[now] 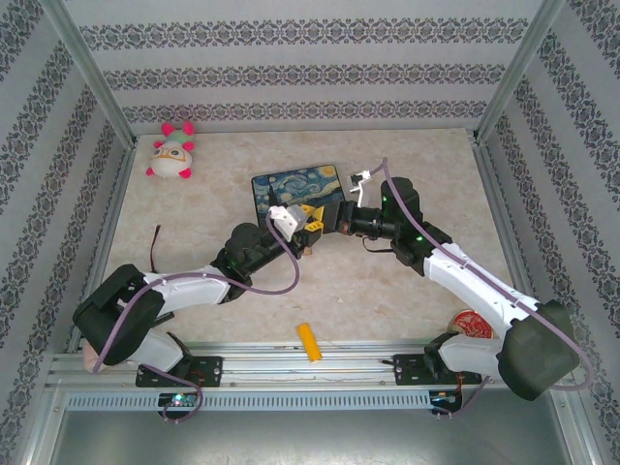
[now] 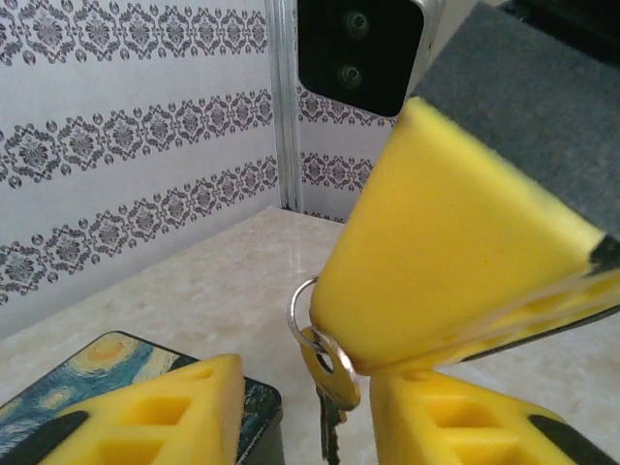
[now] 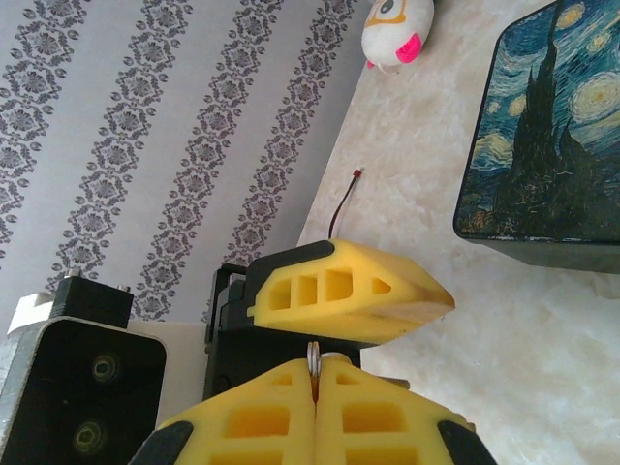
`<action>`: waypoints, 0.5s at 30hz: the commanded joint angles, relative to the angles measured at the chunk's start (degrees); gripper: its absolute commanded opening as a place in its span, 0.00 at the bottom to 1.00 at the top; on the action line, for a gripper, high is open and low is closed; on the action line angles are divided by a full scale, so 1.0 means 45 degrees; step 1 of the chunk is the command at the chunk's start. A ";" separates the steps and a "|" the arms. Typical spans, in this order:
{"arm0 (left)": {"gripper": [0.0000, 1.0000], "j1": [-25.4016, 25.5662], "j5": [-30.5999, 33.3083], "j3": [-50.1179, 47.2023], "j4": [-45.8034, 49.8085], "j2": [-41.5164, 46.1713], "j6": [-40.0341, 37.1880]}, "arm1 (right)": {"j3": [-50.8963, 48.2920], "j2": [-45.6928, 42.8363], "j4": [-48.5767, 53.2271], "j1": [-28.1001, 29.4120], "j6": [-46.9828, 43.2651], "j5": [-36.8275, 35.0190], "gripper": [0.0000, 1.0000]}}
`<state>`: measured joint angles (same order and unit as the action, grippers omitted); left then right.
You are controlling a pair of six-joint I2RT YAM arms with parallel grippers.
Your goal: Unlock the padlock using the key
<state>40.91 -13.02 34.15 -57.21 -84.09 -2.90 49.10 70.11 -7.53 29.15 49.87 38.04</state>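
Marbled worktop, seen from above: left tool and right tool meet at the box's near edge; where the padlock lies I cannot tell. Left wrist: the key hangs from the clenched right tool, between the left tool's parted fingers. Right wrist: that pinch grips the key. I judge unlocking not begun.
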 commanded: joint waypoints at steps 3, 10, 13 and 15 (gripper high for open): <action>0.24 0.0165 0.0133 0.0263 -0.0466 -0.0005 -0.0249 | -0.0111 -0.0325 -0.0461 0.0183 0.0149 0.0166 0.00; 0.00 0.0158 0.0667 0.0125 -0.0147 0.0315 -0.0531 | -0.0125 -0.0237 -0.0420 0.0203 0.0132 0.0163 0.00; 0.00 0.0162 0.0968 0.0143 0.0318 0.0560 -0.0970 | -0.0120 -0.0285 -0.0293 0.0203 0.0103 0.0084 0.00; 0.00 0.0168 0.1157 0.0126 0.0642 0.0768 -0.1354 | -0.0073 -0.0325 -0.0067 0.0203 0.0043 -0.0004 0.00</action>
<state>41.21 -10.50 34.15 -55.83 -82.98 -5.87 49.08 70.11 -7.68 29.52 49.84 37.98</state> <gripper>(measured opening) 0.046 0.057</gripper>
